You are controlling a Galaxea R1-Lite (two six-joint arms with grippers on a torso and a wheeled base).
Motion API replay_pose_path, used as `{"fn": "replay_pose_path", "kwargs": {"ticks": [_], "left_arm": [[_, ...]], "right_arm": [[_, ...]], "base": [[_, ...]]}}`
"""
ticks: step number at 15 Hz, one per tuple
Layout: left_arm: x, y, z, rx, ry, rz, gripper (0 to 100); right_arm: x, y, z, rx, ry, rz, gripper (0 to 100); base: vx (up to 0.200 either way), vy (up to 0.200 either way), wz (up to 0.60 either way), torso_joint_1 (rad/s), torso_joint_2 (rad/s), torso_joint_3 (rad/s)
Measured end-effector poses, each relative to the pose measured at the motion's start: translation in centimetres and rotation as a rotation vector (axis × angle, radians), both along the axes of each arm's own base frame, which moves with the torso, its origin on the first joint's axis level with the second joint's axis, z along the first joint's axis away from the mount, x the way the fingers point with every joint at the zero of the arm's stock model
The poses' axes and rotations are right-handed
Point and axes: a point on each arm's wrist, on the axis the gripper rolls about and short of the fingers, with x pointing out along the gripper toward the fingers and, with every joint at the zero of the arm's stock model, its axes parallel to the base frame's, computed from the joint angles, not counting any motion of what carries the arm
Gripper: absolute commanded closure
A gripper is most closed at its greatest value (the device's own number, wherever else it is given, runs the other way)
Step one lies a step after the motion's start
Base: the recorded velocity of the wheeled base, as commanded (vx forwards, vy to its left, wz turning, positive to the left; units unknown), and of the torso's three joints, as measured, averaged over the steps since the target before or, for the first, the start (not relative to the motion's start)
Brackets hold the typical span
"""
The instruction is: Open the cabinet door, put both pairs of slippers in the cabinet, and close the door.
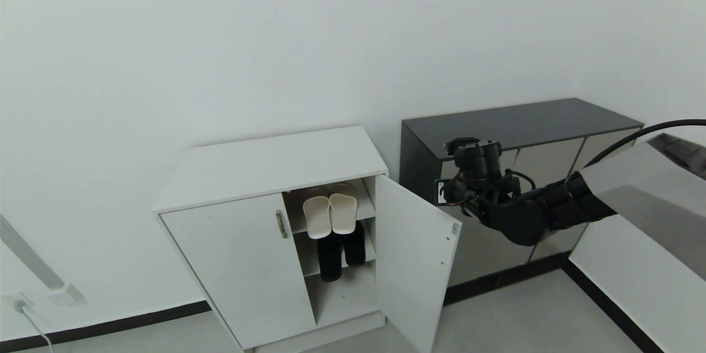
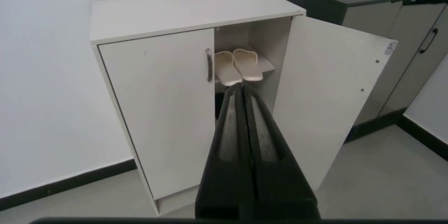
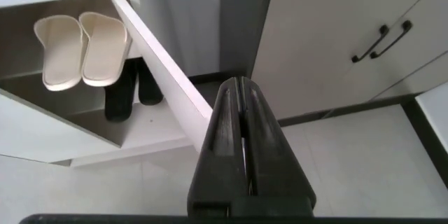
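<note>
White slippers point(image 1: 330, 214): upper shelf point(image 1: 365, 207) of cabinet point(image 1: 265, 168). Black slippers point(image 1: 341, 251): middle shelf point(image 1: 369, 255). Each pair side by side, long axes front-to-back, near ends overhanging the shelf edge. Door point(image 1: 411, 265) open. Left gripper point(image 2: 243, 92), right gripper point(image 3: 241, 87): fingers pressed together, empty.

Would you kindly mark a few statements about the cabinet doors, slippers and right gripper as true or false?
1. The right door is open. True.
2. The white slippers lie on the floor. False: they are on the upper shelf.
3. The black slippers sit one shelf below the white ones. True.
4. The right gripper holds a slipper. False: it is shut and empty.
5. The left door is open. False: it is closed.
</note>
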Motion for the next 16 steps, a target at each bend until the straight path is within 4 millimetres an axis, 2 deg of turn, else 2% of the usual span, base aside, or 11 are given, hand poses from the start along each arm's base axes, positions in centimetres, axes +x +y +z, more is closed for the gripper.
{"fn": "replay_pose_path", "kwargs": {"ticks": [10, 16], "left_arm": [[0.0, 0.0, 0.0, -0.001, 0.0, 0.0, 100], [0.0, 0.0, 0.0, -0.001, 0.0, 0.0, 100]], "right_arm": [[1.8, -0.2, -3.8, -0.02, 0.062, -0.021, 100], [2.2, -0.5, -5.1, -0.028, 0.091, -0.031, 100]], "base": [[0.0, 0.0, 0.0, 0.0, 0.0, 0.0], [0.0, 0.0, 0.0, 0.0, 0.0, 0.0]]}}
